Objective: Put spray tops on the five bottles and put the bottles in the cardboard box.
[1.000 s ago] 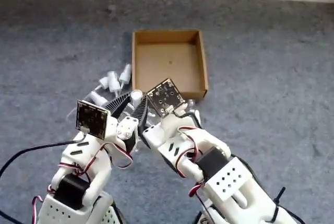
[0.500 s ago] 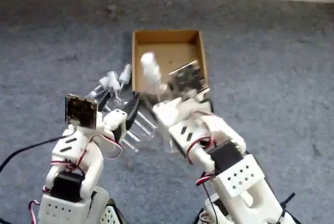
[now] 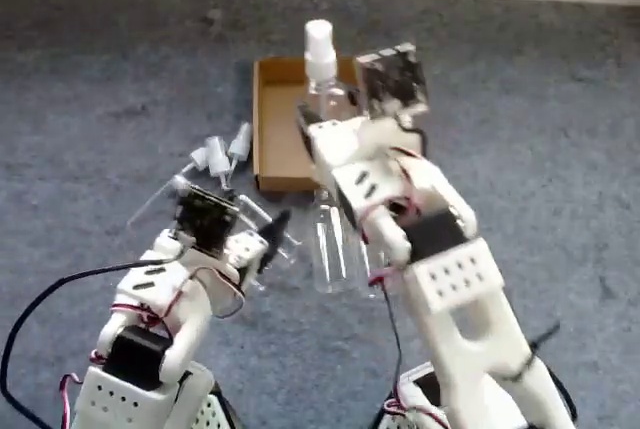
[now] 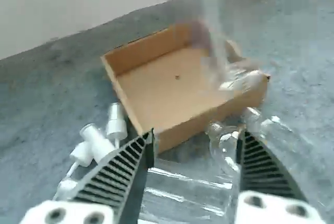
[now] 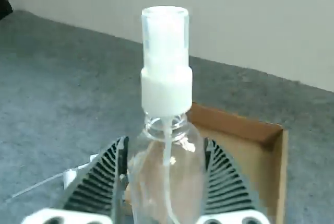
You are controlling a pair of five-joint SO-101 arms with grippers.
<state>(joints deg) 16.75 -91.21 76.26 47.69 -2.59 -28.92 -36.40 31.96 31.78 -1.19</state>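
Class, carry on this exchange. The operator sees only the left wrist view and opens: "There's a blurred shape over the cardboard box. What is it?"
Observer: It's a clear bottle, with the right gripper shut on its body.
Operator: Is a top fitted on it?
Observer: Yes, the right wrist view shows a white spray top seated on its neck.
Operator: Has it been set down in the box?
Observer: It hasn't been released. The high view shows it upright over the far part of the cardboard box, gripped from the near side. Its base does not touch the floor of the box.
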